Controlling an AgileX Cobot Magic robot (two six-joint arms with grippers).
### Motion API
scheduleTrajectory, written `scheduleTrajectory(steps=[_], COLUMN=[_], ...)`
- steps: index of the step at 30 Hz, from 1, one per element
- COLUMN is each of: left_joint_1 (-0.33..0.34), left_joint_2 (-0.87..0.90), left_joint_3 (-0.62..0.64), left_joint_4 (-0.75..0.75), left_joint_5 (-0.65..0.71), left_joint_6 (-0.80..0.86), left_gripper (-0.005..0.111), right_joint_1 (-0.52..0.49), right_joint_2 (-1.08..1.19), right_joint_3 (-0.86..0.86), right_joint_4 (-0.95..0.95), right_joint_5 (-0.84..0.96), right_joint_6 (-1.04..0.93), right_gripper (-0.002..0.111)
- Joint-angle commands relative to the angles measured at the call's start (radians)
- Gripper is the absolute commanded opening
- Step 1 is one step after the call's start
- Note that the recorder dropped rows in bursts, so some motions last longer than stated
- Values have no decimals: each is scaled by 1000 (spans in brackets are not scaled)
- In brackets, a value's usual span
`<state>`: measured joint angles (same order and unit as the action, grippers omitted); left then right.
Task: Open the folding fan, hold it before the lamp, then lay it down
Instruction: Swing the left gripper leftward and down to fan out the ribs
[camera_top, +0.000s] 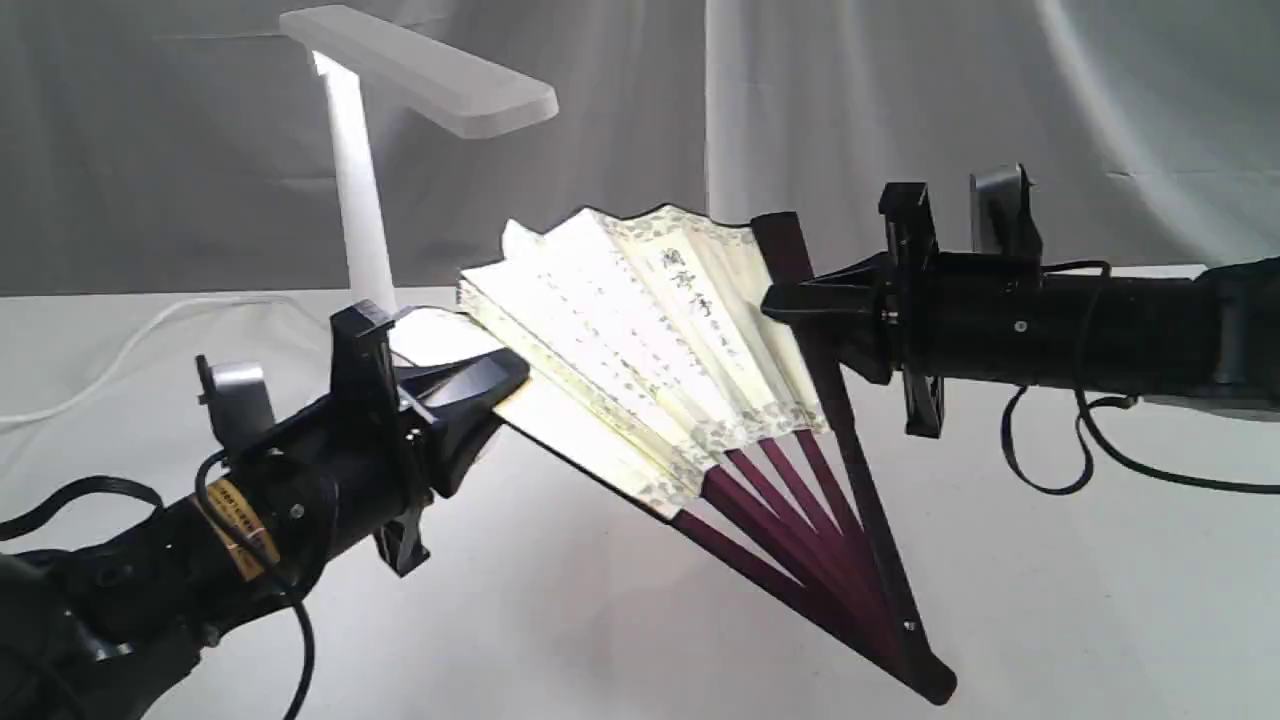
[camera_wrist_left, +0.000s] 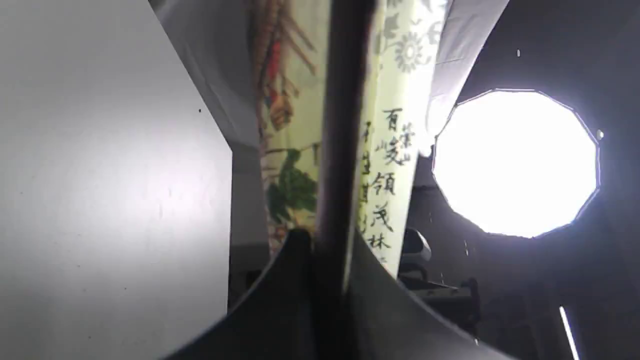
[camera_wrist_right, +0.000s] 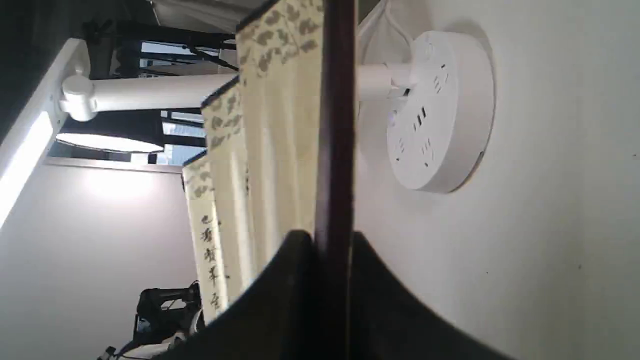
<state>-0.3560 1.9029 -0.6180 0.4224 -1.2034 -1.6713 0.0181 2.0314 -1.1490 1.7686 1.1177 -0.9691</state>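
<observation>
Folding fan (camera_top: 650, 340) is spread between our two arms, in front of the lamp (camera_top: 360, 200) and below its bar head, whose light glows through the paper. We grip one dark guard in the left pincer (camera_top: 512, 378) and the other in the right pincer (camera_top: 780, 300), both clenched on the wood. We judge the opening partly done, though the pleats nearest the lamp sit bunched, and the holding step is in hand. Laying the fan on the table (camera_top: 560, 620), clear of the lamp's base, is not yet done
</observation>
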Motion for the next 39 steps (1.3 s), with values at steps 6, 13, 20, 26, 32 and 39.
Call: scheduleTrajectory(steps=[6, 13, 20, 26, 32, 39], left_joint_1=[-15, -123, -257, -358, -393, -393], left_joint_2=[-107, -182, -221, -221, -221, -254], left_joint_3=[125, 199, 232, 232, 233, 270], left_joint_4=[-162, -361, -601, -806, -847, -887], left_joint_5=[-18, -18, -18, -18, -18, -18], left_joint_6=[32, 100, 140, 163, 188, 192], left_gripper=[0, 0, 0, 0, 0, 0], right_joint_1=[-71, -154, -224, -262, -320, -394], right_joint_2=[-1, -1, -1, -1, -1, -1], right_joint_3=[-5, -5, -5, -5, -5, -5], right_joint_4=[-24, -46, -56, -60, -60, -90], right_joint_5=[57, 103, 103, 103, 103, 103], right_joint_6=[-18, 35, 62, 66, 86, 91], right_gripper=[0, 0, 0, 0, 0, 0])
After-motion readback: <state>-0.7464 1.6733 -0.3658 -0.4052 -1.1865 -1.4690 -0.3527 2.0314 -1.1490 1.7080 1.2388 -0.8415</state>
